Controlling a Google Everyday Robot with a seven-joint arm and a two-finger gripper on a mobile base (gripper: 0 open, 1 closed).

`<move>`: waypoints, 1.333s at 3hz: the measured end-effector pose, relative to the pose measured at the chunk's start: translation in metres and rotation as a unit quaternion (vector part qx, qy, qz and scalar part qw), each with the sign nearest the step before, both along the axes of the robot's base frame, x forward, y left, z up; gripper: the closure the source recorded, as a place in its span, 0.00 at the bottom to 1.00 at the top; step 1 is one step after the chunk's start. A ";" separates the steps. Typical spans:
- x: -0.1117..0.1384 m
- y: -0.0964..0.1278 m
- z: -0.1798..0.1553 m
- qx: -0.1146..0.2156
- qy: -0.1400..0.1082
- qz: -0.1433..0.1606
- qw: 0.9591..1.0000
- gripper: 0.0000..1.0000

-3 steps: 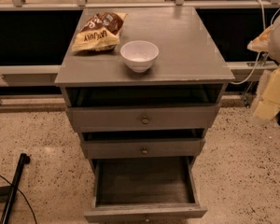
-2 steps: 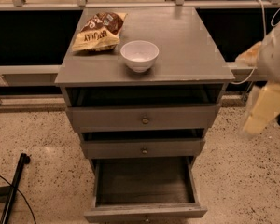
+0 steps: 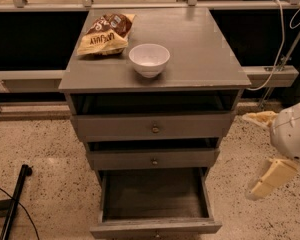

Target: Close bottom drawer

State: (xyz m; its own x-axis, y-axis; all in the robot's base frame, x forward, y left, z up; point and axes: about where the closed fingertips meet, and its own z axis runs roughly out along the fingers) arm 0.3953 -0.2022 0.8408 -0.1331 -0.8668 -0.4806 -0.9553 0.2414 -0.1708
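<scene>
The grey cabinet (image 3: 200, 59) has three drawers. The bottom drawer (image 3: 155, 228) is pulled far out, and its empty plank-bottomed box (image 3: 155, 194) shows from above; its front runs along the lower edge of the view. My gripper (image 3: 265, 149) hangs to the right of the cabinet, level with the middle and bottom drawers and clear of them. Its two beige fingers (image 3: 271, 177) are spread apart and hold nothing.
The top drawer (image 3: 152, 126) and middle drawer (image 3: 152, 159) stand slightly out. A chip bag (image 3: 105, 34) and a white bowl (image 3: 149, 59) sit on the cabinet top. A black pole (image 3: 15, 204) and a cable lie on the floor at left. White cables (image 3: 280, 44) hang at right.
My gripper has moved down and a little left along the cabinet's right side, from the level of the cabinet top to that of the lower drawers. The drawers have not moved.
</scene>
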 end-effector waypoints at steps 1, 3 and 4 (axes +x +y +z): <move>0.000 0.000 0.000 0.000 0.000 0.000 1.000 0.00; -0.001 0.008 -0.103 0.045 -0.014 -0.010 0.999 0.00; 0.003 0.019 -0.186 0.046 -0.044 0.008 0.998 0.00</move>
State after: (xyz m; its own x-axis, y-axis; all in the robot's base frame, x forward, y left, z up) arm 0.3981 -0.1834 0.6550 -0.0742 -0.8206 -0.5666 -0.9414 0.2450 -0.2316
